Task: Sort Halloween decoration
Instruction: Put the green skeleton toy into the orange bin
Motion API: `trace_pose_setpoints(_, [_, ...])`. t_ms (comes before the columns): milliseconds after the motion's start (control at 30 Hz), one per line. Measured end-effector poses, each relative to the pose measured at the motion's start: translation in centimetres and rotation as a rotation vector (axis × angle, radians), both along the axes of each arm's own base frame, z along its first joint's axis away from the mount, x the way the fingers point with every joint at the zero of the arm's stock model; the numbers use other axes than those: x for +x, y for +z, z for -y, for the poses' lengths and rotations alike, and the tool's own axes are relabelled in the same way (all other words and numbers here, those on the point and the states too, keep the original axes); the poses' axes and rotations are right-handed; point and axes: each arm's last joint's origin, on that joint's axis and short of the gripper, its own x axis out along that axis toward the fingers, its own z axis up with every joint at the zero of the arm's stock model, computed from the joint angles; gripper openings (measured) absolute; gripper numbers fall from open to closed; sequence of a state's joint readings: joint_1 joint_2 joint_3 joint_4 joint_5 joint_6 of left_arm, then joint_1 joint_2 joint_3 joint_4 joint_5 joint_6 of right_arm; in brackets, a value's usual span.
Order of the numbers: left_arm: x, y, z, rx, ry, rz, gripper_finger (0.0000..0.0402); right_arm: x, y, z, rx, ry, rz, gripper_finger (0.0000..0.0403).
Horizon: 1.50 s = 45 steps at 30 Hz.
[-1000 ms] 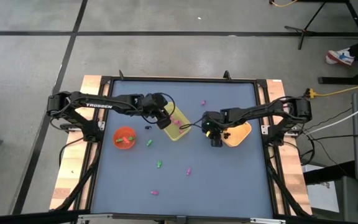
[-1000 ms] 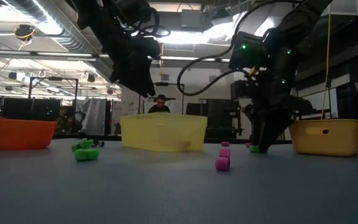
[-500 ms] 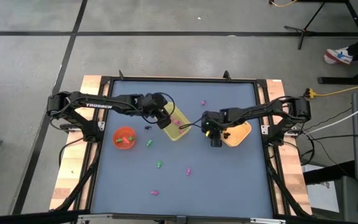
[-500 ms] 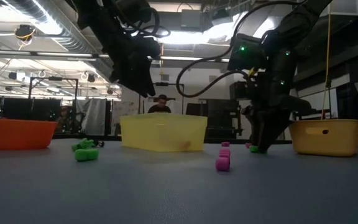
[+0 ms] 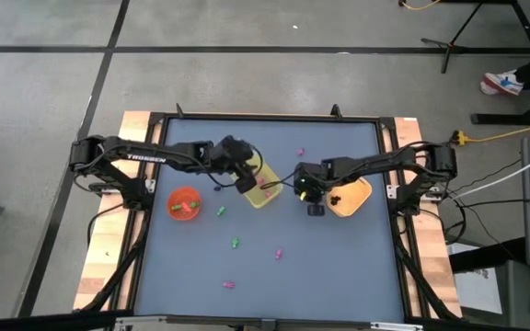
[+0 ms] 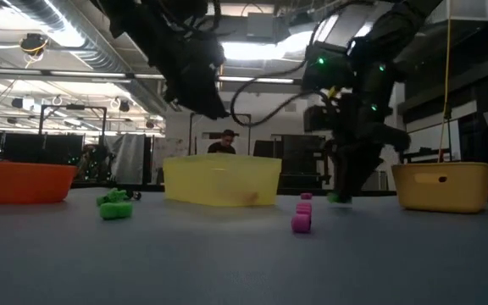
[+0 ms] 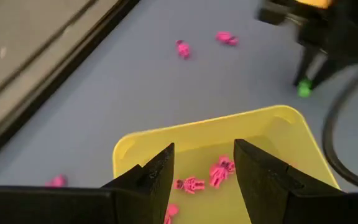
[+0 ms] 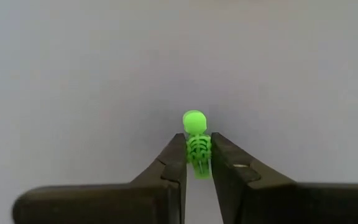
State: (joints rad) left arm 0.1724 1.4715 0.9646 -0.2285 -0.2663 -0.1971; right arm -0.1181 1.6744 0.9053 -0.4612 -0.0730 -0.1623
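The decorations are tiny skeleton figures. Pink ones [image 7: 220, 170] lie in the yellow tray [image 5: 265, 187], and more pink ones [image 5: 279, 251] and green ones [image 5: 235, 244] are scattered on the blue table. My left gripper [image 7: 204, 152] hovers open over the tray [image 7: 129, 146]. My right gripper [image 8: 197, 155] is down at the table between the tray and the orange basket [image 5: 352, 198], shut on a green skeleton [image 8: 196, 144]. That skeleton also shows in the low view [image 6: 333, 197]. My right gripper pinches the green skeleton by its ribbed body [image 8: 197, 152] between the two fingertips, coming from above and pointing down. Its round head [image 8: 193, 121] sticks out past the tips. Whether it still rests on the table, I cannot tell.
A red round bowl [image 5: 184, 203] holding green pieces stands on the table's left, with a small dark piece [image 5: 217, 188] nearby. Two pink figures [image 5: 300, 152] lie toward the far edge. One pink figure [image 6: 300, 222] stands in the foreground of the low view. A person stands beyond the table.
My right gripper has moved a little toward the table's left, toward the yellow tray, carrying the green skeleton along with it. My left gripper has shifted slightly rightward above the tray.
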Motion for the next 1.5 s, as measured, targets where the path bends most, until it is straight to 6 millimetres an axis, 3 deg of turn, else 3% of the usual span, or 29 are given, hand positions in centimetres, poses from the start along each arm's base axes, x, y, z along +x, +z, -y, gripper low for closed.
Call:
trace_pose_setpoints(300, [0.6,0.1,3.2,0.21,-0.304,-0.092,0.015,1.8,3.1,0.1,0.04,0.024,0.045,0.0056])
trace_pose_setpoints(567, [0.7,0.1,6.4,0.271,-0.453,-0.105,0.015,3.9,6.9,0.3,0.041,0.034,0.165,0.0057])
trace_pose_setpoints(833, [1.1,0.7,8.1,0.385,-0.549,-0.057,0.015,5.8,9.9,0.1,0.154,0.074,0.362,0.0056])
trace_pose_setpoints(1267, [1.5,1.4,8.6,0.479,-0.595,-0.006,0.015,6.6,11.0,-0.3,0.341,0.118,0.48,0.0056])
trace_pose_setpoints(1500, [1.5,1.4,8.6,0.482,-0.6,-0.009,0.015,6.6,11.0,-0.3,0.401,0.034,0.458,0.0056])
